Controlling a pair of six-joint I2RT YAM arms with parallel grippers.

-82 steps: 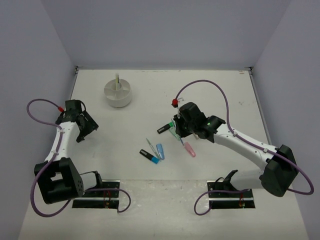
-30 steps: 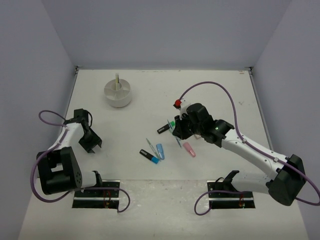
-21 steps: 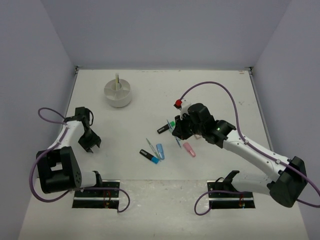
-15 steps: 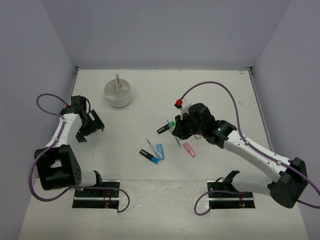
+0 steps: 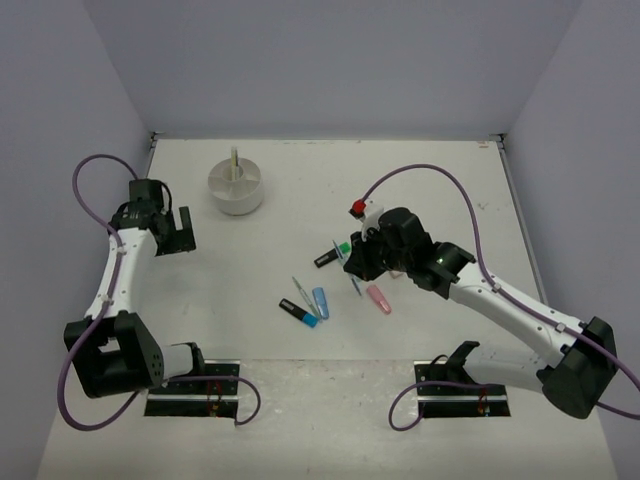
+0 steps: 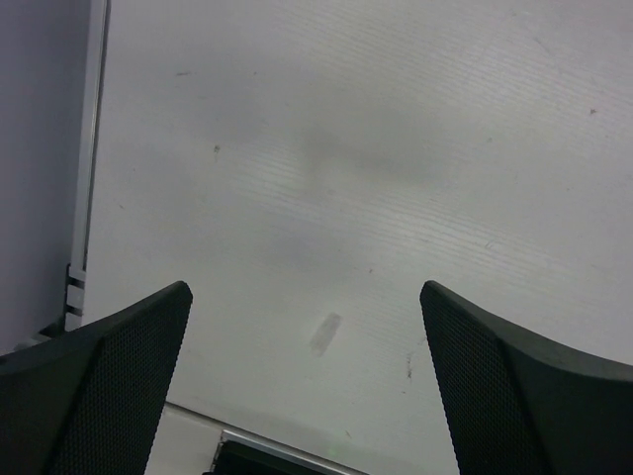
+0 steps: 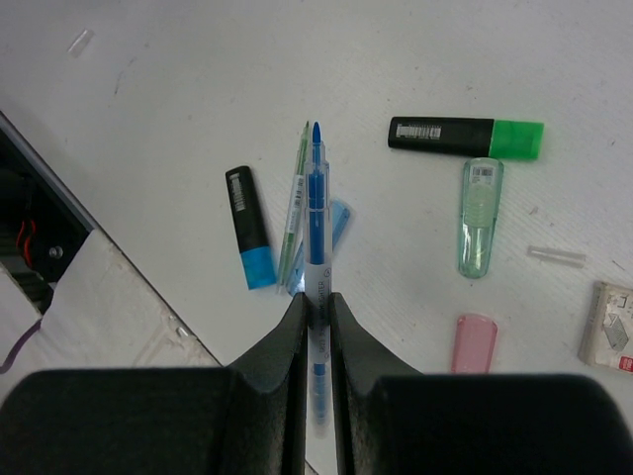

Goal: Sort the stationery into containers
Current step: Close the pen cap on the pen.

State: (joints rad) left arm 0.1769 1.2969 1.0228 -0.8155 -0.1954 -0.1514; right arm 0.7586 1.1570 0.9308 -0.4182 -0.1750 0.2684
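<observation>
- The white counter (image 5: 430, 180) carries everything. The left wrist view shows only a bare stretch of it.
- The left tool (image 6: 305, 297) is released, its jaws spread wide and touching nothing. It hangs over the counter's left side, near the tub but apart from it.
- The right tool (image 7: 316, 302) is clenched on a thin blue pen (image 7: 316, 193), which points straight out from the fingers. From the top view the tool hides only the middle of that pen.
- The round white tub (image 5: 238, 195) sits at the far left, well apart from the right tool. A yellow stick (image 5: 234, 160) stands in it; which compartment cannot be told.
- A black-and-green highlighter (image 7: 465, 137) lies right of the pen's tip, and a black-and-blue highlighter (image 7: 248, 240) lies left of its shaft.
- A clear green piece (image 7: 480, 218), its kind hard to make out, lies just below the green highlighter.
- A thin green pen (image 7: 294, 213) and a pale blue piece (image 7: 340, 220) lie partly hidden behind the held pen.
- A pink piece (image 7: 474, 343) lies near the right tool. A tan eraser (image 7: 611, 325) is cut off at the frame's edge.
</observation>
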